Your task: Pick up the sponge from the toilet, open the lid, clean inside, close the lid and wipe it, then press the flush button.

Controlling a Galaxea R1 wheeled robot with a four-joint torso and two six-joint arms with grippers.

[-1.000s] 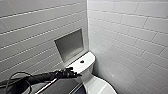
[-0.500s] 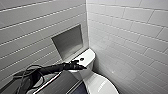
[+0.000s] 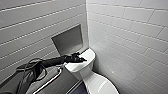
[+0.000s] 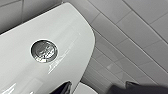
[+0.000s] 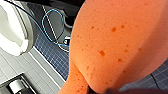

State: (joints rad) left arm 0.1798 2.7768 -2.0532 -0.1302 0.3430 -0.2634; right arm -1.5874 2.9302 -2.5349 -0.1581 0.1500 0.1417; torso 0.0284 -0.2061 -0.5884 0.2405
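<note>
We have the sponge (image 5: 112,45) up in the air at the right gripper (image 5: 100,90), which seems clamped on its narrow end, where the foam pinches in to a waist. Behind it lie the blue-tiled floor (image 5: 50,57) and a looped cable (image 5: 53,27). The sponge looks porous, light and soft. We judge that it will squash and bend rather than slip, so a hold near one end leaves the broad face free for wiping, though that face may flop. The left gripper (image 3: 78,59) hangs over the cistern (image 4: 37,27) of the toilet (image 3: 85,72), close above the round chrome button (image 4: 44,51). The gripper is wide open. The lid (image 3: 100,86) lies shut and glossy, so a damp sponge would probably slide easily on it. Room is tight, because the cistern sits in a corner. The tiled wall (image 3: 130,37) is just beside its far edge, a recessed niche (image 3: 68,40) is behind it, and a rail (image 3: 50,81) runs along the near side under the left arm. The button sits in from the cistern's rounded edge, with the wall close beyond. The freest approach looks to be from above and from the bowl side.
</note>
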